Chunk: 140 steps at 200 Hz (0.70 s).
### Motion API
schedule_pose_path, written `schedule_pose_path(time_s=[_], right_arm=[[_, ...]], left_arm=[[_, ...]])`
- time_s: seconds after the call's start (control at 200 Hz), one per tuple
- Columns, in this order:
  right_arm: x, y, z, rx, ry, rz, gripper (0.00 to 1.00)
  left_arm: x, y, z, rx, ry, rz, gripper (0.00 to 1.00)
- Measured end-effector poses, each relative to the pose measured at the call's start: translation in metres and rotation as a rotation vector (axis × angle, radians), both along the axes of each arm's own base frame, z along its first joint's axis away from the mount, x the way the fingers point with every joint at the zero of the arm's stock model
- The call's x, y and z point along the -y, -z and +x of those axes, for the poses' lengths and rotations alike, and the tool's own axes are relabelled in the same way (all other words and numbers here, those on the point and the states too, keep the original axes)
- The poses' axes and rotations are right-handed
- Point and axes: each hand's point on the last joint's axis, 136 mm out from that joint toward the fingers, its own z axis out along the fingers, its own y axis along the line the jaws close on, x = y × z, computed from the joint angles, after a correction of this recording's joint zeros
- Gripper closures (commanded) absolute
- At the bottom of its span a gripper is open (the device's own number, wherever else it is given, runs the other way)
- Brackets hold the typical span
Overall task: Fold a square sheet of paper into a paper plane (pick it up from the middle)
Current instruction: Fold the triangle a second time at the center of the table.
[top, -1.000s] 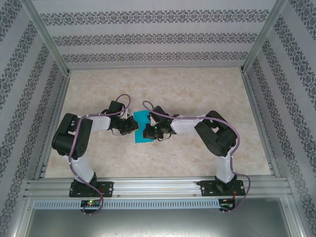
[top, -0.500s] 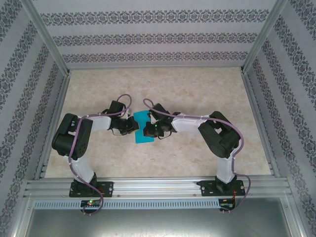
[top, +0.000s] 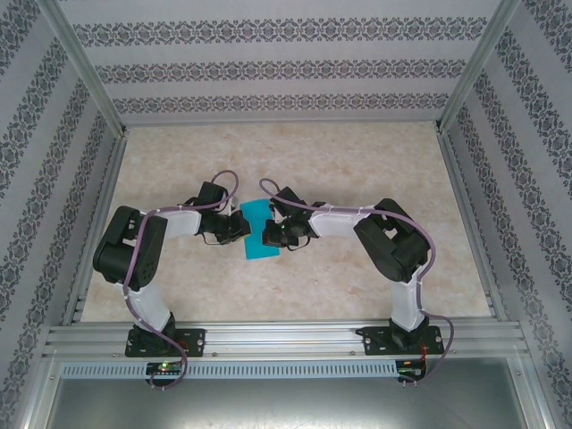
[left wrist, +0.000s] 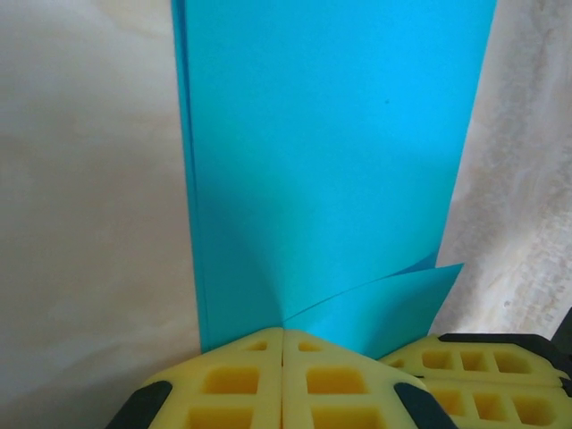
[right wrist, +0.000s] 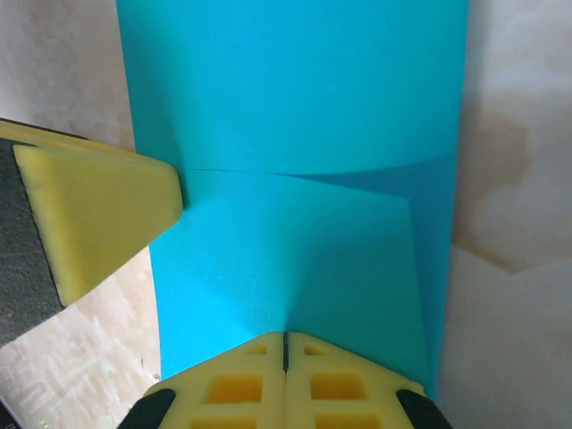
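Square sheet of paper point(top: 256, 243): mid-bench point(top: 357, 161), already doubled into a narrow teal strip and lying between my two claws.

Left claw point(left wrist: 282, 332): fingers pressed together, the paper coming straight out of their seam, so I read it as a pinch on the strip's left side. Right claw point(right wrist: 285, 338): same state, pinching the opposite side.

Why so (my reading): opposed grips keep the layers from sliding while a corner flap is worked over.

Views differ. Top camera gives the layout, but the claw bodies hide the contact points. Left wrist camera shows the stacked layer edges along one long side and a loose corner curling up near my fingers. Right wrist camera shows a crease line running across the sheet, starting where my left claw's pad point(right wrist: 98, 219) touches the paper's edge.
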Motion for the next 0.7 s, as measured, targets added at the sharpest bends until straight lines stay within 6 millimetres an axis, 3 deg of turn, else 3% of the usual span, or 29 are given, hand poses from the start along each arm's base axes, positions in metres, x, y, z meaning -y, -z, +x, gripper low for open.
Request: schedule_pose_path(time_s=[0.31,0.54,0.699], right_arm=[[0.001,0.000,-0.001,0.017,-0.001,0.016,1.00],[0.000,-0.001,-0.001,0.016,-0.003,0.020,1.00],[-0.001,-0.002,-0.002,0.011,-0.003,0.028,1.00]], left_arm=[[-0.034,-0.001,0.013,0.034,-0.104,0.112,0.91],[-0.037,-0.003,0.012,0.038,-0.113,0.117,0.88],[-0.029,-0.025,0.010,0.079,-0.093,0.056,0.85]])
